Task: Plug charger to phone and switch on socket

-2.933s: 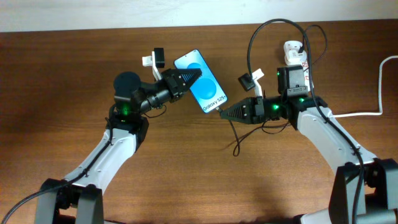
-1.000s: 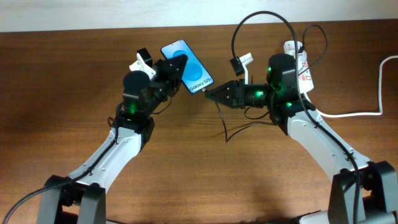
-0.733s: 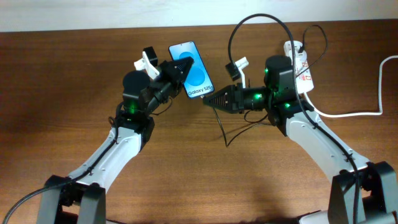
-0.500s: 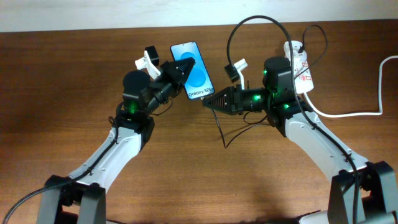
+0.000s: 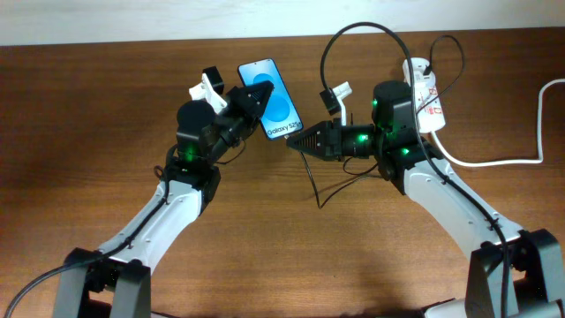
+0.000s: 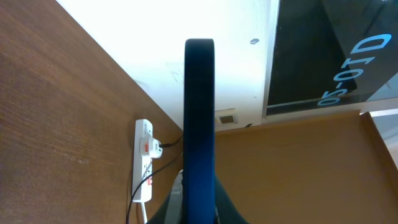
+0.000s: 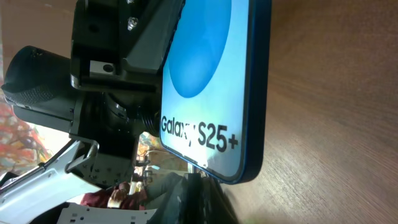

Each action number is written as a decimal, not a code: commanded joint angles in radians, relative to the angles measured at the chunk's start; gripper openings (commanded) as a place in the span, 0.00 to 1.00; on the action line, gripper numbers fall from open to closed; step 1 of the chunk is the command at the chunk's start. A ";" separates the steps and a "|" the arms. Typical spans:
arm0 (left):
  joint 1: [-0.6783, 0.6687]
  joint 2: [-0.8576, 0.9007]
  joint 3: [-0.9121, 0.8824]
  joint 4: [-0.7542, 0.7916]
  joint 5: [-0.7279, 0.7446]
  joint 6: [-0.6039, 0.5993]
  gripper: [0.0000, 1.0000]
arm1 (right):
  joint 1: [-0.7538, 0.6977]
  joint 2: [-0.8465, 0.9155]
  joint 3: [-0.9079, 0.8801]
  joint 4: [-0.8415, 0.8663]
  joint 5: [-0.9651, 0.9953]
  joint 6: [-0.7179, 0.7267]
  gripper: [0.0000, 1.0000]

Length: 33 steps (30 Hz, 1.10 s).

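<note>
Blue-screened phone is clamped in my left end effector above the counter. My right end effector pinches the charger tip at its port. Seating unclear, and the socket looks not yet switched.

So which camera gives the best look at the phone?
The right wrist view: the phone fills it, screen and lettering readable. Overhead shows it small, clamped in the left gripper. The left wrist view catches only its thin edge.
</note>
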 commanded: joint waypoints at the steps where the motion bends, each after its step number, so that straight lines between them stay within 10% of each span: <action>1: -0.181 -0.024 -0.018 -0.013 0.386 -0.037 0.00 | 0.014 0.021 0.047 0.060 0.352 -0.013 0.05; 33: -0.179 -0.024 -0.018 -0.080 0.426 0.018 0.00 | 0.014 0.021 0.047 0.033 0.327 -0.013 0.09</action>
